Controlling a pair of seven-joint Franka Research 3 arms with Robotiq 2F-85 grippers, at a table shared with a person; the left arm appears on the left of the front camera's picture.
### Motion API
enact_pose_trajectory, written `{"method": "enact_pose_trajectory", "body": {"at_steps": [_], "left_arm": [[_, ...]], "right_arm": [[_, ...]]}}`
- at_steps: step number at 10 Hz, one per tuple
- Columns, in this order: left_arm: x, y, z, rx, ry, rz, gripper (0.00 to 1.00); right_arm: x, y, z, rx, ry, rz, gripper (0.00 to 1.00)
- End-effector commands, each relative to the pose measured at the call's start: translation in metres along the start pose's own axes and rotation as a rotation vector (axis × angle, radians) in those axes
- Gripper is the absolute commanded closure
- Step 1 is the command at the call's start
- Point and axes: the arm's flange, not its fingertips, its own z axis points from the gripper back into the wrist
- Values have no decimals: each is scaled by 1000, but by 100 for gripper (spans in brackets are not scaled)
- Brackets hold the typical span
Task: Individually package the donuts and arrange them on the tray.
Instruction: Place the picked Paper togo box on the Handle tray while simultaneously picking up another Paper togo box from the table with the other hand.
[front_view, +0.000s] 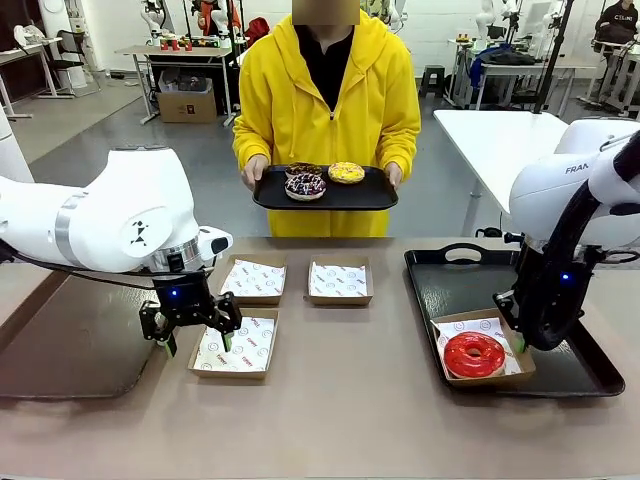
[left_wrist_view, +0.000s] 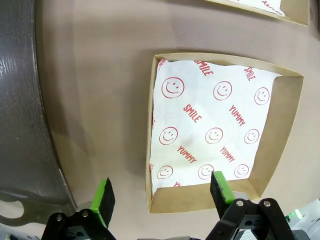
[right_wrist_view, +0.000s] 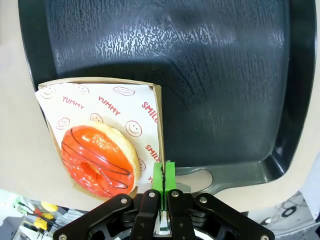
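Your left pincer (front_view: 196, 340) (left_wrist_view: 162, 192) hangs wide open with nothing in it, low over the edge of an empty paper-lined box (front_view: 230, 372) (left_wrist_view: 287, 120) on the worktop (front_view: 350, 420). One finger is outside the box wall and the other is over the paper lining. Your right pincer (front_view: 517, 340) (right_wrist_view: 163, 172) is closed, its green pads pinched on the side wall of the cardboard box (front_view: 487, 382) (right_wrist_view: 159, 120) that carries the red donut (front_view: 474, 354) (right_wrist_view: 100, 157). That box sits at the near corner of the black tray (front_view: 450, 285) (right_wrist_view: 225, 75). Across from you, the person holds a second tray (front_view: 325, 200) in both hands, with the drizzled chocolate donut (front_view: 305, 186), the yellow donut (front_view: 346, 172) and a brown donut (front_view: 300, 169) on it. Two more empty boxes (front_view: 339, 281) lie side by side at the worktop's middle.
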Motion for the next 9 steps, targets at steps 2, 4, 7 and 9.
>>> {"method": "enact_pose_trajectory", "body": {"at_steps": [2, 4, 7, 9], "left_arm": [[5, -5, -9, 10, -5, -13, 0], [8, -4, -10, 20, -45, -9, 0], [11, -2, -11, 36, -74, -71, 77], [11, -2, -9, 49, -109, -144, 100]], "right_arm": [[8, 0, 4, 29, -9, -22, 99], [8, -1, 4, 35, -15, -17, 99], [7, 0, 3, 37, -18, -2, 0], [7, -1, 3, 38, -15, -2, 0]]}}
